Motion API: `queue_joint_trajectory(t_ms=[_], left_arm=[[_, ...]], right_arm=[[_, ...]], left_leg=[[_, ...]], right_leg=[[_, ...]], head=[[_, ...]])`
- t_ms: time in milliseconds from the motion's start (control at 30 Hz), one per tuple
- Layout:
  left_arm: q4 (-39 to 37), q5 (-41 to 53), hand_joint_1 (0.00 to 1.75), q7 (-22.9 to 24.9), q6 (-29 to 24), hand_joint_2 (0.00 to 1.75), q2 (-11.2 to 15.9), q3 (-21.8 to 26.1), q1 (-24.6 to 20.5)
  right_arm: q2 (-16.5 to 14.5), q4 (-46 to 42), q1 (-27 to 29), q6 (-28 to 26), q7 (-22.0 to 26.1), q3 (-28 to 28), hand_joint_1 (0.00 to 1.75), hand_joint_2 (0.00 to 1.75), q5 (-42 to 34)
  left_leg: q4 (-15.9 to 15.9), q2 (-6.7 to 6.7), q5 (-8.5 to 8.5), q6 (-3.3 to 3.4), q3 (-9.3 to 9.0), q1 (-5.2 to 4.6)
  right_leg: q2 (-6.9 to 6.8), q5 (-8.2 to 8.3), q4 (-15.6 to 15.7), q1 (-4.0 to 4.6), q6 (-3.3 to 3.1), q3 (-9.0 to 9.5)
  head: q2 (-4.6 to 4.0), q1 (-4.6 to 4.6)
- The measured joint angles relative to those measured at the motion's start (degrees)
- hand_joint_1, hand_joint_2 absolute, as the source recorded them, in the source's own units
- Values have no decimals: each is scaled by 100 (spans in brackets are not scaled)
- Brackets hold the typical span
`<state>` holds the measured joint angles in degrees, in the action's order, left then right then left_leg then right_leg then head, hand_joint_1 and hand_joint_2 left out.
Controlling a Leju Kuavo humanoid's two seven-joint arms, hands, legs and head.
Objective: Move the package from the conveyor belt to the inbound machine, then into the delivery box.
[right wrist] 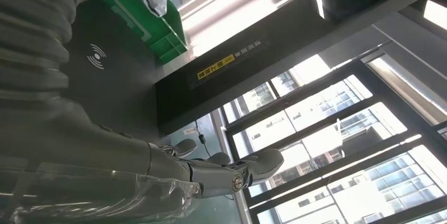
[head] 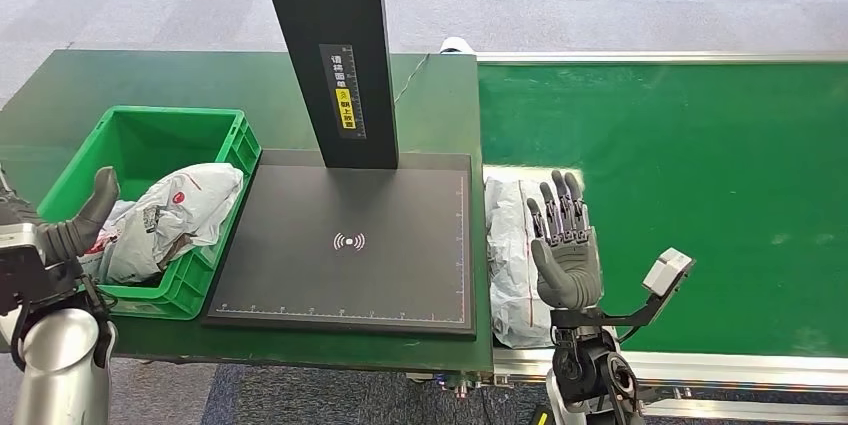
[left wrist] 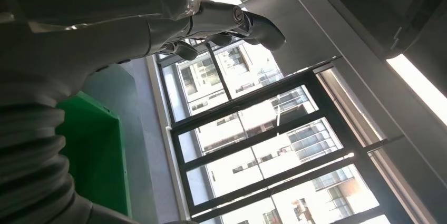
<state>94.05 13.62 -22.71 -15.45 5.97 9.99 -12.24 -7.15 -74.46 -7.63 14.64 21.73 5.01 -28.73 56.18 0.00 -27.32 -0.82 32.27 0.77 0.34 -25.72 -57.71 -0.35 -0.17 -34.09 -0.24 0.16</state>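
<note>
- Lying at the near end of the conveyor belt (head: 680, 145), right against the edge of the inbound machine (head: 350, 245), a white package (head: 508, 245) awaits its first transfer; no hand touches it.
- Right hand (head: 566, 245): raised upright just beside the package, palm toward the camera, fingers straight and apart, grasping nothing.
- Left hand (head: 70, 225): held at the near corner of the delivery box (head: 170, 140), thumb up, the fingers loosely spread; nothing is in it.
- Delivery box: a green crate left of the machine's black plate, already containing a crumpled white bag (head: 170, 215).
- Judged stage: the pick-up from the belt has not begun.
- Risk, grasp: the package looks soft and flat, so fingers closing on it may pinch a film fold alone and let it slip mid-carry.
- Risk, placement: the machine's black column (head: 335, 45) stands over the plate; a high, wide swing could strike it.
- Risk, drop-off: the bag already inside fills much of the crate, so a second package may ride on the rim.
</note>
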Motion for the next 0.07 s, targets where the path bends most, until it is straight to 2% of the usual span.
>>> queue_joint_trajectory(t_ms=[67], left_arm=[[12,0,0,0,0,175,-4,0,9]], right_arm=[[0,-1,0,0,0,0,0,175,0]], left_leg=[[0,0,0,0,0,0]], right_leg=[[0,0,0,0,0,0]], head=[[0,-1]])
